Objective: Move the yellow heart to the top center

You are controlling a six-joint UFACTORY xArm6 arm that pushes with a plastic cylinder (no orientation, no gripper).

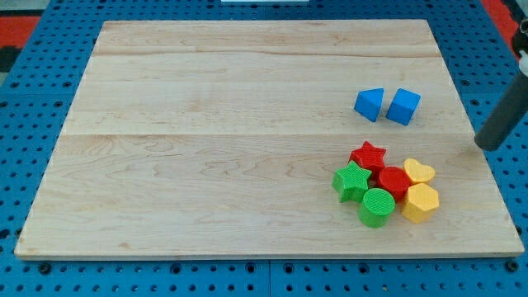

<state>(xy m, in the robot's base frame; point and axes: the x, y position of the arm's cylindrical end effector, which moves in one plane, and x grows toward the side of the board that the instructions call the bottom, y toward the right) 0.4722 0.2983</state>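
The yellow heart [419,172] lies at the view's lower right, at the right edge of a tight cluster of blocks. It touches a red block [394,181] on its left and sits just above a yellow hexagon [421,203]. My tip [487,145] is the lower end of a dark rod coming in from the view's right edge. It sits to the right of and slightly above the yellow heart, apart from it.
The cluster also holds a red star [369,156], a green star [351,181] and a green cylinder [377,207]. Two blue blocks [370,104] [403,106] lie side by side above it. The wooden board [247,124] ends at my tip.
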